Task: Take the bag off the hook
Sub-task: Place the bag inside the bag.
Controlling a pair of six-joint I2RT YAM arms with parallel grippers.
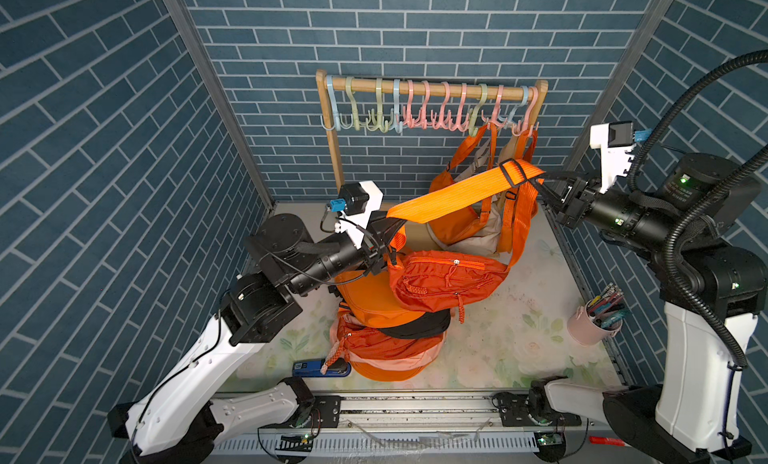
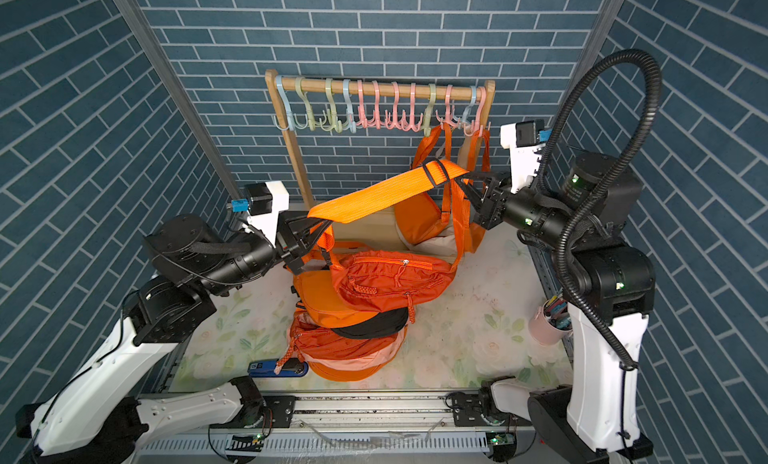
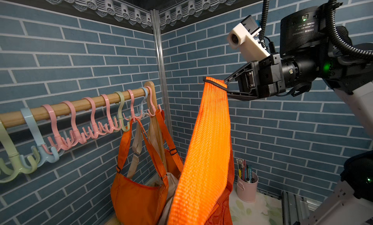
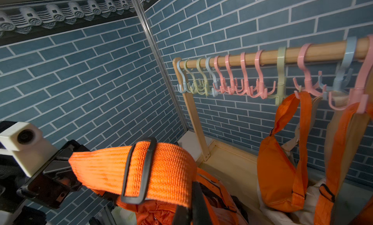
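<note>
An orange bag (image 1: 449,279) hangs in the air by its wide orange strap (image 1: 457,195), which stretches between my two grippers. My left gripper (image 1: 392,229) is shut on the strap's lower end, just above the bag. My right gripper (image 1: 540,183) is shut on the strap's upper end beside the black buckle (image 4: 139,169). The strap is clear of the coloured hooks (image 1: 494,116) on the wooden rail (image 1: 436,89). In the left wrist view the strap (image 3: 205,153) hides my left jaws. Both top views show the bag (image 2: 390,274) over a pile of bags.
Another orange bag (image 1: 453,216) and beige bags (image 3: 137,147) hang from hooks at the rail's right end. A pile of orange bags (image 1: 386,341) lies mid-table, with a blue stapler (image 1: 320,368) beside it. A pink pen cup (image 1: 590,322) stands at the right edge.
</note>
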